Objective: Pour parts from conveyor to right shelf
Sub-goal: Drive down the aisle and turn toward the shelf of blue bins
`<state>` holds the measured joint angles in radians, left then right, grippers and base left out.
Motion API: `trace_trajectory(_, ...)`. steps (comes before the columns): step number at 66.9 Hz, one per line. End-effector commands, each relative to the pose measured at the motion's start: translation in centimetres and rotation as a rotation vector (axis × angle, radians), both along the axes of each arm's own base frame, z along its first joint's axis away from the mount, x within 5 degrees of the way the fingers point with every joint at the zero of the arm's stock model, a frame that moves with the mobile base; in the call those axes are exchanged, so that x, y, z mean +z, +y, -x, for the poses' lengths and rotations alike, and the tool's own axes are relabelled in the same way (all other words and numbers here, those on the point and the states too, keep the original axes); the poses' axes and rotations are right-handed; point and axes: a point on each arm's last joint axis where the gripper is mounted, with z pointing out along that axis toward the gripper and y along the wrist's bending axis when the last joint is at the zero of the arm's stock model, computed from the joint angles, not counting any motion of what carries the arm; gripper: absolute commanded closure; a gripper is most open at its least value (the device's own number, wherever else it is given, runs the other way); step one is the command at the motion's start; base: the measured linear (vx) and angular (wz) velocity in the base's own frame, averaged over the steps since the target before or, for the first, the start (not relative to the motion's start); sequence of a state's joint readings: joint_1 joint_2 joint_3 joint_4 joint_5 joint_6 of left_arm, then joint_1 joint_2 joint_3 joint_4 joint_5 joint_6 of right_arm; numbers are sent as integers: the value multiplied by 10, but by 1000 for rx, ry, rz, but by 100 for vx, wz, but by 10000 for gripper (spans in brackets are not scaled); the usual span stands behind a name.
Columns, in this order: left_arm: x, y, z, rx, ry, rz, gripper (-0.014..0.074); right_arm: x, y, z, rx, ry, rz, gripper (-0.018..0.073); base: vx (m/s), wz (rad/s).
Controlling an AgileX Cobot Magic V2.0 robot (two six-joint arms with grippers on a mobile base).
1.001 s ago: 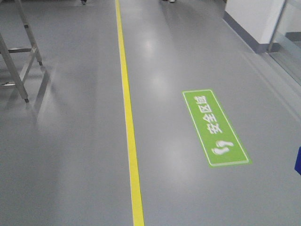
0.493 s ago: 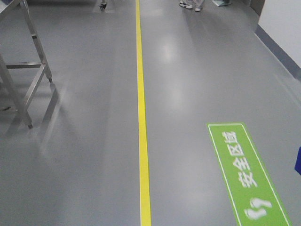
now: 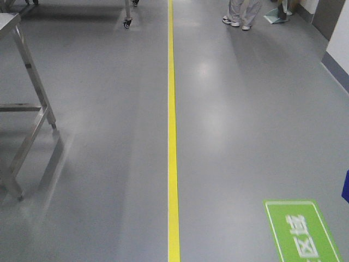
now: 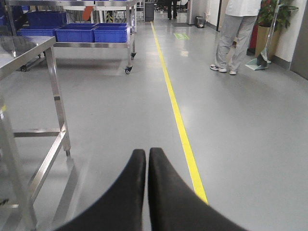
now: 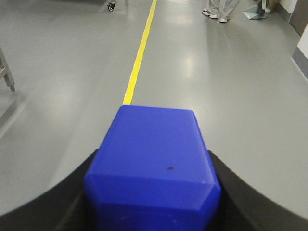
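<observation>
Two grippers in view: left gripper (image 4: 147, 156) fully closed, fingers touching, empty; right gripper (image 5: 153, 161) clamped on blue block (image 5: 156, 137), held above grey floor (image 3: 245, 136) near yellow line (image 3: 173, 136)

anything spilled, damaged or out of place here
Nothing stands out. The floor shows no spill, the yellow line runs straight, the blue block sits centred in the right gripper, and the left gripper is shut and empty.

Bright even overhead light, soft glare on floor (image 3: 207, 71), slight blur
</observation>
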<state>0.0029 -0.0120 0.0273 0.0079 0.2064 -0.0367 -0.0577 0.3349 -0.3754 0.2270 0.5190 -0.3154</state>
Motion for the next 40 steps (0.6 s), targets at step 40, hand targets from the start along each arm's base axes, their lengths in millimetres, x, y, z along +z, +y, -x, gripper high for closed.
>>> trace_trajectory(40, 14, 0, 1, -6, -110, 16, 603, 15, -2, -3, -17, -93, 2, 564, 83, 5)
